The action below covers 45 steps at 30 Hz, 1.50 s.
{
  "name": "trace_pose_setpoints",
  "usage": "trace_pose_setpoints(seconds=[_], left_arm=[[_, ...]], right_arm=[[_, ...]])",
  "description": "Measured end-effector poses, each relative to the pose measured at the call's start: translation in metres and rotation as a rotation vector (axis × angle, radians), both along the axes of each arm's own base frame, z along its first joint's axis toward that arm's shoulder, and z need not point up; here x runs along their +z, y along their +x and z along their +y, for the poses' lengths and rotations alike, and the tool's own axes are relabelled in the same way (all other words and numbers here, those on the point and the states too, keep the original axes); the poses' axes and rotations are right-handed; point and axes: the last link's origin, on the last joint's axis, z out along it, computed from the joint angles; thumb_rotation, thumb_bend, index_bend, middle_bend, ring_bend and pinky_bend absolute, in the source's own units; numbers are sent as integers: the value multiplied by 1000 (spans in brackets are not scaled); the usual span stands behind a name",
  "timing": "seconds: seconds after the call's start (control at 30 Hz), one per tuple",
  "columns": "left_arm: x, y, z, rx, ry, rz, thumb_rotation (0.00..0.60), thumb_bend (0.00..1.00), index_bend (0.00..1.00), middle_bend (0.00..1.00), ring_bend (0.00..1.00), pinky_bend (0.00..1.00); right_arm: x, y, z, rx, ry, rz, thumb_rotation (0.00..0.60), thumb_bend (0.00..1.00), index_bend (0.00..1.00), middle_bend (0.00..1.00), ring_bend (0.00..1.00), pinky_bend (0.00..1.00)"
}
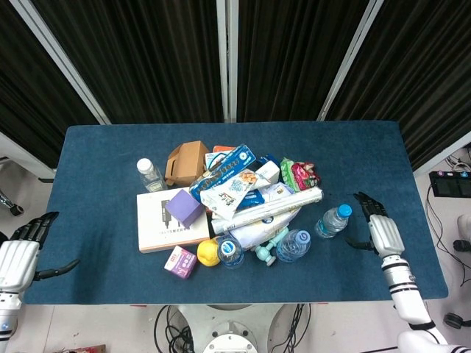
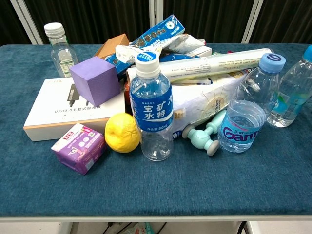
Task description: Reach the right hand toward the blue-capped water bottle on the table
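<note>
**Mia:** What sits closest at the front?

**Tom:** A small purple packet (image 2: 78, 147) and a yellow lemon (image 2: 122, 132) right beside it. Next to the lemon stands a bottle with a white cap (image 2: 151, 108) and a blue label. A mint green dumbbell toy (image 2: 202, 137) lies by it.

**Mia:** Where is the right hand (image 1: 382, 229)?

**Tom:** It is over the blue table (image 1: 110, 147), on the right side. Its fingers are apart and it holds nothing. Only the head view shows it.

**Mia:** And the blue-capped water bottle (image 1: 333, 220)?

**Tom:** It stands just to the left of that hand, near it but not touching. A strip of table shows between them. In the chest view it is cut off at the right edge. Another bottle with a paler blue cap (image 2: 249, 106) stands closer to the pile.

**Mia:** And the left hand (image 1: 20, 254)?

**Tom:** It is off the table's left edge, fingers spread, holding nothing.

**Mia:** What is further back?

**Tom:** A purple cube (image 2: 95, 80) sits on a flat white box (image 2: 54, 112). Behind them are a brown cardboard box (image 1: 187, 162) and a little clear bottle (image 1: 149, 173).
</note>
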Motion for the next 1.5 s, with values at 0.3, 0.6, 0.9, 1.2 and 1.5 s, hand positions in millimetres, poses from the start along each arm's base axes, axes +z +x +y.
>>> trace_pose_setpoints(seconds=[0.3, 0.6, 0.9, 1.2, 1.5], left_arm=[[1, -5, -2, 11, 0, 4, 182, 33, 87, 108, 144, 254], [-1, -5, 1, 9, -6, 6, 198, 35, 87, 108, 144, 254], [-1, -4, 2, 9, -11, 6, 240, 42, 87, 108, 144, 254], [-1, -5, 1, 14, -13, 5, 264, 49, 87, 108, 144, 255], [0, -3, 2, 7, -11, 6, 265, 50, 87, 108, 144, 255]], right_arm=[[-25, 19, -13, 35, 66, -114, 600, 176, 0, 60, 0, 76], [-33, 22, -13, 57, 49, -134, 600, 189, 155, 233, 161, 268], [-35, 24, -13, 78, 6, -156, 600, 277, 561, 480, 392, 502], [-25, 22, -13, 92, -89, -182, 600, 327, 707, 575, 487, 597], [15, 53, -11, 196, -209, -313, 600, 335, 730, 591, 505, 614]])
